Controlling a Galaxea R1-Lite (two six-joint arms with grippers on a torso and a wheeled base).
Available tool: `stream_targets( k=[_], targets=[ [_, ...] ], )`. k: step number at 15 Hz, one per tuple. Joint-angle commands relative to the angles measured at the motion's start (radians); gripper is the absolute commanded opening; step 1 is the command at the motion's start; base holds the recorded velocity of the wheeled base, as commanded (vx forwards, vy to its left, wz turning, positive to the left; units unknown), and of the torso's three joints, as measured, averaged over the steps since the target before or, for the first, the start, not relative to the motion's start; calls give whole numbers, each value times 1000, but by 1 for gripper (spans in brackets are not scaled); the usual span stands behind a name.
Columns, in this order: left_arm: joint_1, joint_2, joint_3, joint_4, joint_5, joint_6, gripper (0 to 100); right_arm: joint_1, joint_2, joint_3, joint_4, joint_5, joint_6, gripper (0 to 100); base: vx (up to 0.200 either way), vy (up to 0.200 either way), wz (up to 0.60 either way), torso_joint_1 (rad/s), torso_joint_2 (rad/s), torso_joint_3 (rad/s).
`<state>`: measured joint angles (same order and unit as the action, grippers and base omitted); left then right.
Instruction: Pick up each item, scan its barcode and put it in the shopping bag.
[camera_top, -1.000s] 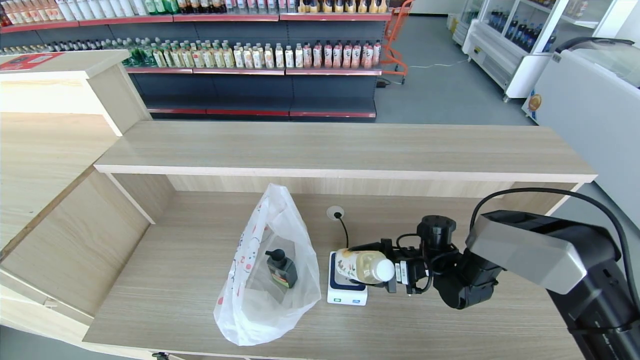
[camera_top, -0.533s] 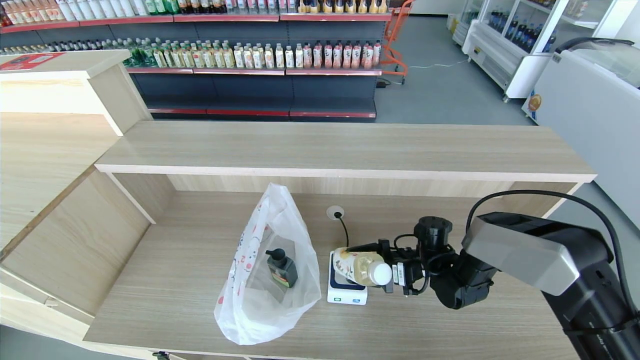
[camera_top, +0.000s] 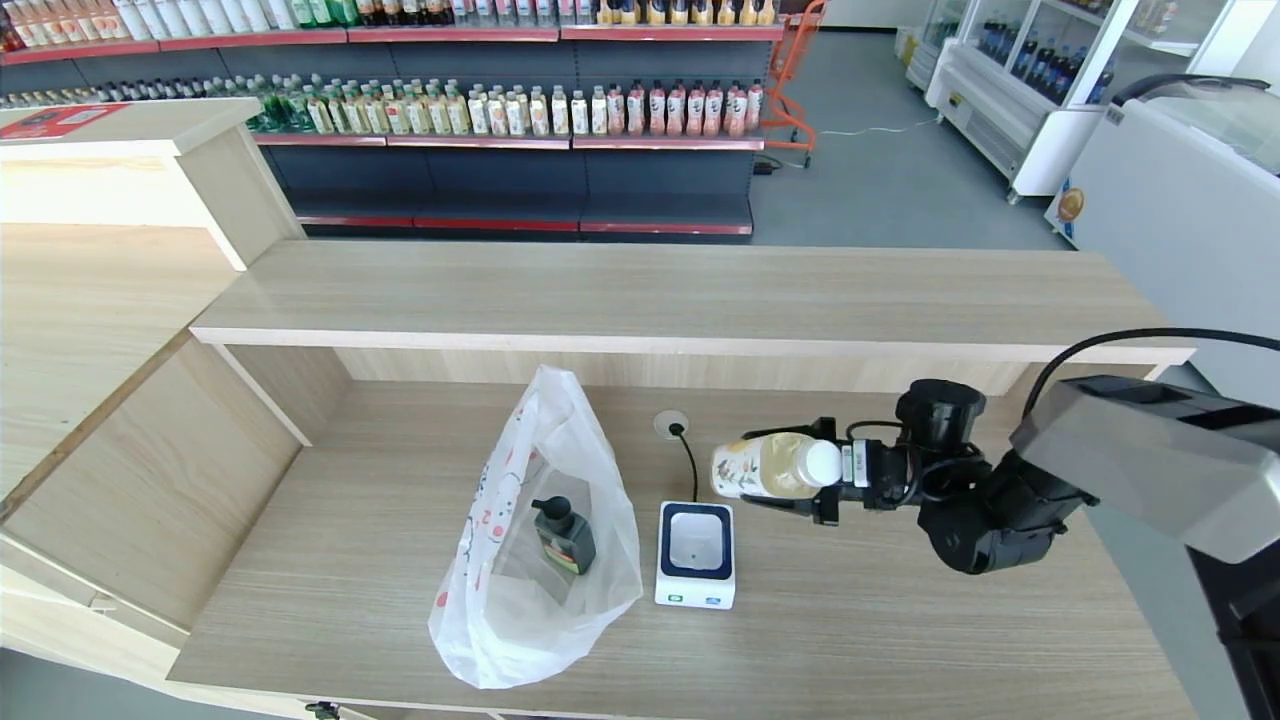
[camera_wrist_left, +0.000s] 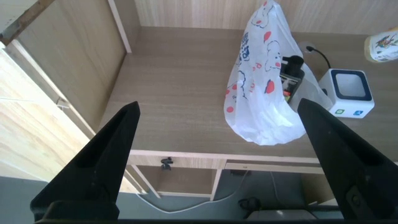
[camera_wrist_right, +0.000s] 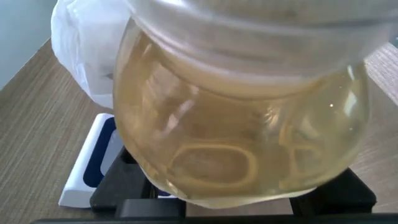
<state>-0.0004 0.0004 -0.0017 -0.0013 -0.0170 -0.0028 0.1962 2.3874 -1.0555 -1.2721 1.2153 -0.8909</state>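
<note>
Holding the bottle sideways, your right gripper had its fingers clamped on it, one along the far side and one along the near side, with the white cap pointing right toward the wrist and the base pointing left. From the head view you could see the bottle hanging above the counter, just far and right of the scanner and off its dark window, near the black cable. It was well apart from the shopping bag, which stood upright to the left of the scanner with a dark pump bottle inside. The right wrist view added the close side of things for you: pale amber liquid through the clear wall, a dark finger under the bottle, and the scanner's blue-rimmed corner and the white bag beyond it. The left wrist view gave you the left gripper, its fingers spread wide apart, held in front of the counter's near edge. In that same view you had the red print on the bag and the bottle's base past the scanner.
</note>
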Motion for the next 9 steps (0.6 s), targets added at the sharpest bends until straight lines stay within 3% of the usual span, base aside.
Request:
stream_targets(
  k=[1, 3, 5, 6, 9],
  targets=[
    [0, 0, 0, 0, 0, 0, 100, -73, -177, 63, 4, 0, 121, 0, 0, 0, 0, 0, 0, 0],
    [0, 0, 0, 0, 0, 0, 100, -81, -340, 173, 5, -26, 331, 0, 0, 0, 0, 0, 0, 0],
    [0, 0, 0, 0, 0, 0, 100, -66, -453, 281, -1, -126, 475, 0, 0, 0, 0, 0, 0, 0],
    [0, 0, 0, 0, 0, 0, 100, -17, -545, 356, -7, -247, 636, 0, 0, 0, 0, 0, 0, 0],
    [0, 0, 0, 0, 0, 0, 100, 65, -631, 431, -9, -545, 899, 0, 0, 0, 0, 0, 0, 0]
  ],
)
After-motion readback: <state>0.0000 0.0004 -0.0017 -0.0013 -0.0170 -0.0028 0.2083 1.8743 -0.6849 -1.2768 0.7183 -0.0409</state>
